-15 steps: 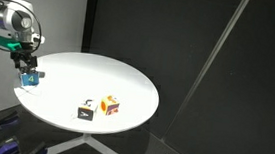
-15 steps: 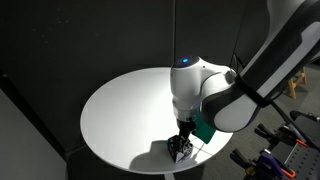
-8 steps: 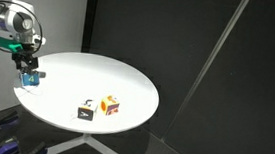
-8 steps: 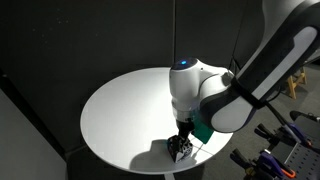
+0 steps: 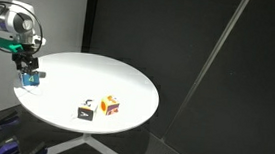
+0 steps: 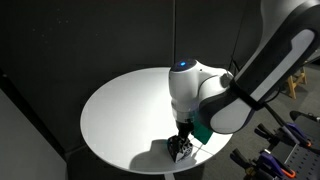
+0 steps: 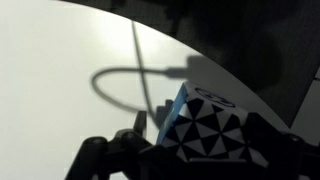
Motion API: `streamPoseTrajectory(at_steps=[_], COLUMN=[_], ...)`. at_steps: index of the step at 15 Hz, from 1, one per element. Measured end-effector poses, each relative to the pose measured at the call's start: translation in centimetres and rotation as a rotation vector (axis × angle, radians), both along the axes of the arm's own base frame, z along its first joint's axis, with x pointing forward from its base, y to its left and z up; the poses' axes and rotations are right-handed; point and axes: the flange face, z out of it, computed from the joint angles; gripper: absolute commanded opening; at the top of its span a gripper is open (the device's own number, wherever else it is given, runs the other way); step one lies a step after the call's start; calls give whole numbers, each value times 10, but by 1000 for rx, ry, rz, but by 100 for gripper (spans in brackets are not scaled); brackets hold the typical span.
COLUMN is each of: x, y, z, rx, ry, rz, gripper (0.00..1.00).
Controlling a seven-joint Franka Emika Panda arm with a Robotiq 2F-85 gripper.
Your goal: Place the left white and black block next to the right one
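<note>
The left white and black block sits near the table's edge, its checkered face filling the wrist view with a blue side beside it. My gripper is lowered over it and stands open, fingers on either side of the cube; I cannot tell whether the pads touch it. The right one, white on top with a black marked side, rests near the front rim, well apart from the gripper. In an exterior view the arm hides that part of the table.
An orange, red and yellow cube stands close beside the right block. The round white table has its rim just under the gripper. Dark curtains surround the table, and a cable's shadow crosses the surface.
</note>
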Motion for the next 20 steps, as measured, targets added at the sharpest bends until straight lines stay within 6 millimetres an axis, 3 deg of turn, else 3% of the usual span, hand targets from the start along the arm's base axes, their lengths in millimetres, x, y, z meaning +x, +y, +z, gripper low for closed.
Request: streamPoseTrajectory(at_steps=[1,2,6,11,13,20], x=[0,0,1,4,5,5], y=[0,0,2,5,6,7], z=[0,0,1,11,18,52], rx=[0,-1,2,9,7,-11], ry=[0,0,-5,-18,-21,-21], rz=[0,0,3,5,5,6], gripper=[75,74,41,6,0,4])
